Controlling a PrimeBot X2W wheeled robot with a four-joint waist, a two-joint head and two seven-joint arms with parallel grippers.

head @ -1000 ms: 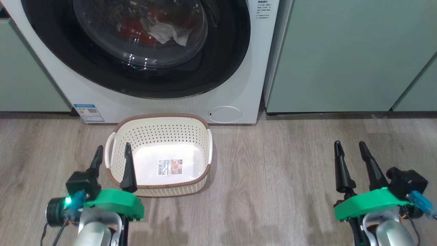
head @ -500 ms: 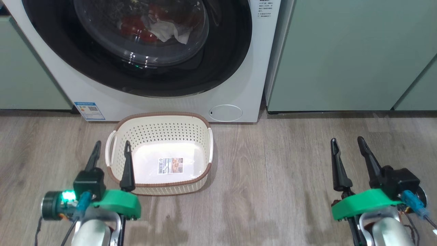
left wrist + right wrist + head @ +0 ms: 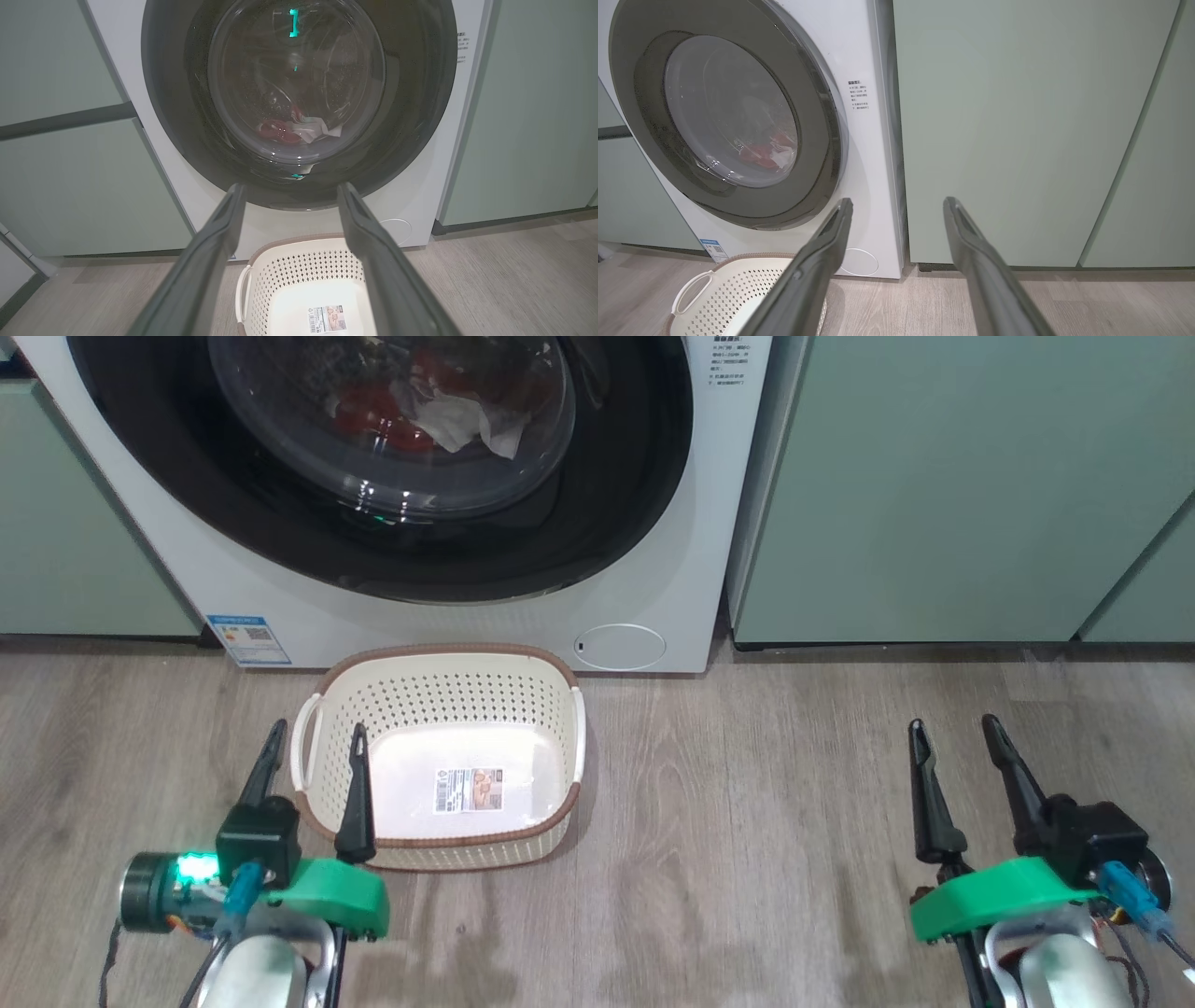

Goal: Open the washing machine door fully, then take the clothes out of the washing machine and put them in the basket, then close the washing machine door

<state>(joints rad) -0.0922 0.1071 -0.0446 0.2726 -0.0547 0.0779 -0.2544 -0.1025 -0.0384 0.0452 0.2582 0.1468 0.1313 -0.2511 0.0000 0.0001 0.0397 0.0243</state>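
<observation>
You have the washing machine door (image 3: pixel 392 555) shut flat against the front of the washing machine (image 3: pixel 467 635), its glossy black ring framing the bulging glass. Through that glass you can see the clothes (image 3: pixel 373 411) lying low in the drum, red fabric with a crumpled white piece to its right. On the machine's white front, a small round hatch (image 3: pixel 619 647) sits low on the right and a blue sticker (image 3: pixel 247 639) low on the left. The basket (image 3: pixel 439 695) stands on the wood-look floor (image 3: pixel 747 821) just in front of the machine, nearer to you, and it holds nothing but a label (image 3: pixel 469 791) on its base. Your left gripper (image 3: pixel 318 726) is at the basket's left end with its jaws spread wide and nothing between them. From the head view, one finger lines up outside the white handle and the other over the basket's inside; you cannot tell whether either touches it. Your right gripper (image 3: pixel 952 721) is well off to the right over bare floor, its jaws equally wide and holding nothing. Pale green cabinets (image 3: pixel 934 485) flank the machine on both sides.
</observation>
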